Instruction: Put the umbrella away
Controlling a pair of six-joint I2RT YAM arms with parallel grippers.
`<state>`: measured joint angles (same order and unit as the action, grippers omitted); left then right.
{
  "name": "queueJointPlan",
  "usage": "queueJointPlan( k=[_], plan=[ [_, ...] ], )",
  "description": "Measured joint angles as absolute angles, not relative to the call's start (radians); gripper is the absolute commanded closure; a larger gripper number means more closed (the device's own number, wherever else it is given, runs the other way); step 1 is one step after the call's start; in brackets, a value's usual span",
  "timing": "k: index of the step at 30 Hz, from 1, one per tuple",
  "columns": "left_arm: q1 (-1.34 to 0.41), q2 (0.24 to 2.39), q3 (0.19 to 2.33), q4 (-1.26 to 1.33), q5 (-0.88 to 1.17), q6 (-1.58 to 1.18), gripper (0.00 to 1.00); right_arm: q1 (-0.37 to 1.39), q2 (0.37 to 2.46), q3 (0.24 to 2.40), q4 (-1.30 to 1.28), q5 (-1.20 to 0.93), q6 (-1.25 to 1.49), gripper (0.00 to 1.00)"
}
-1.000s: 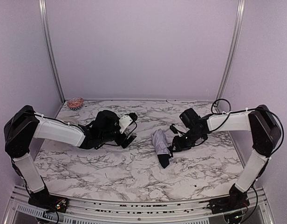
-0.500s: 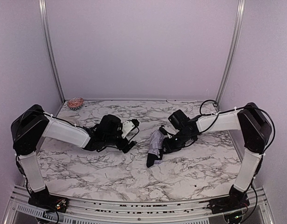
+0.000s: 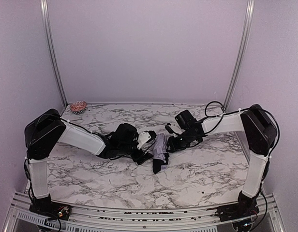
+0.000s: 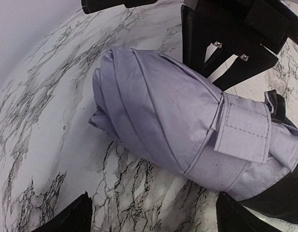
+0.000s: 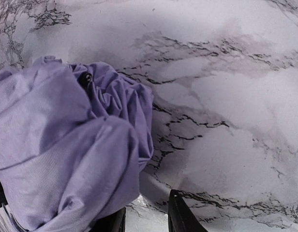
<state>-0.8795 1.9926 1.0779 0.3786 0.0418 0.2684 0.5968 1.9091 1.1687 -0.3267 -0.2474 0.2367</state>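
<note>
The umbrella (image 3: 161, 146) lies folded on the marble table, a pale lavender bundle with a black end toward the front. In the left wrist view it (image 4: 178, 125) fills the middle, wrapped by its strap. My left gripper (image 3: 144, 155) is just left of it, jaws wide open and empty (image 4: 156, 220), with the bundle just ahead of the fingertips. My right gripper (image 3: 170, 144) presses against the umbrella's right side. In the right wrist view its jaws (image 5: 144, 220) are nearly closed with only table between them, and the lavender fabric (image 5: 67, 159) lies against the left finger.
A small red patterned bowl (image 3: 78, 106) sits at the back left corner. Lavender walls with metal rails enclose the table on three sides. The right gripper's black body (image 4: 226, 38) shows behind the umbrella in the left wrist view.
My right gripper has pushed the umbrella leftward toward the table's middle. My left gripper has moved right and now sits against the umbrella's left side.
</note>
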Motion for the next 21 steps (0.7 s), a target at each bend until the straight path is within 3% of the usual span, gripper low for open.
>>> queueJointPlan(
  k=[8,11,13,15,17,21],
  plan=[
    [-0.884,2.012,1.097,0.369,0.042,0.271,0.10,0.599,1.914,1.171,-0.314,-0.247,0.235,0.71],
    [-0.883,2.010,1.096,0.368,-0.005,0.281,0.05,0.582,1.896,1.156,-0.313,-0.233,0.232,0.67],
    [-0.878,1.998,1.089,0.366,-0.054,0.289,0.01,0.548,1.848,1.127,-0.313,-0.217,0.226,0.55],
    [-0.868,1.967,1.073,0.360,-0.103,0.292,0.01,0.485,1.769,1.097,-0.307,-0.187,0.208,0.35],
    [-0.835,1.911,1.048,0.356,-0.162,0.272,0.01,0.410,1.671,1.066,-0.277,-0.142,0.191,0.03],
    [-0.709,1.758,0.987,0.377,-0.285,0.207,0.01,0.257,1.433,0.945,-0.102,-0.044,0.159,0.00]
  ],
)
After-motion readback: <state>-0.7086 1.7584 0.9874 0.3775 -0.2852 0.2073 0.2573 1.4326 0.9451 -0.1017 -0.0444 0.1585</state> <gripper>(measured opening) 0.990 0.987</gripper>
